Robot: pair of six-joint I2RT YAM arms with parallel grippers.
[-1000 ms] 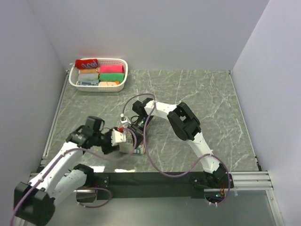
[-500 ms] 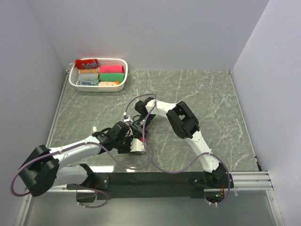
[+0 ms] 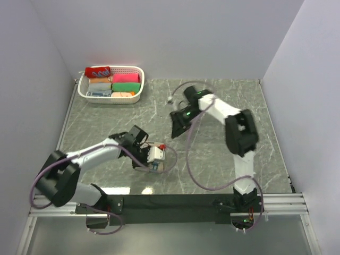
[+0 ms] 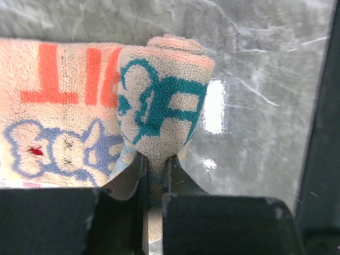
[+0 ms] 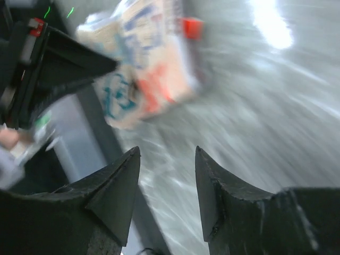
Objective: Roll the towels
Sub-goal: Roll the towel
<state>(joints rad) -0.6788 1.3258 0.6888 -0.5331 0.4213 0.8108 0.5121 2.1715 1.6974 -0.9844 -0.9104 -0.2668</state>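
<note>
The cream towel (image 3: pixel 156 154) with orange-red letters and teal print lies near the table's front. In the left wrist view one part of it is a short roll (image 4: pixel 159 90) and the printed part (image 4: pixel 58 106) lies flat on its left. My left gripper (image 3: pixel 147 158) (image 4: pixel 154 170) is shut on the roll's near end. My right gripper (image 3: pixel 173 132) (image 5: pixel 166 154) hangs open and empty to the upper right, apart from this towel (image 5: pixel 146 58). A red rolled towel (image 3: pixel 98 71) rests on the basket's left corner.
A white basket (image 3: pixel 127 67) at the back left holds several rolled towels in orange, pink, green and blue. Grey walls close in the marble tabletop on the left, back and right. The right wrist view is blurred by motion.
My left gripper has closed on the cream towel's roll. The right gripper has opened, let go of the towel and swung away up and to the right.
</note>
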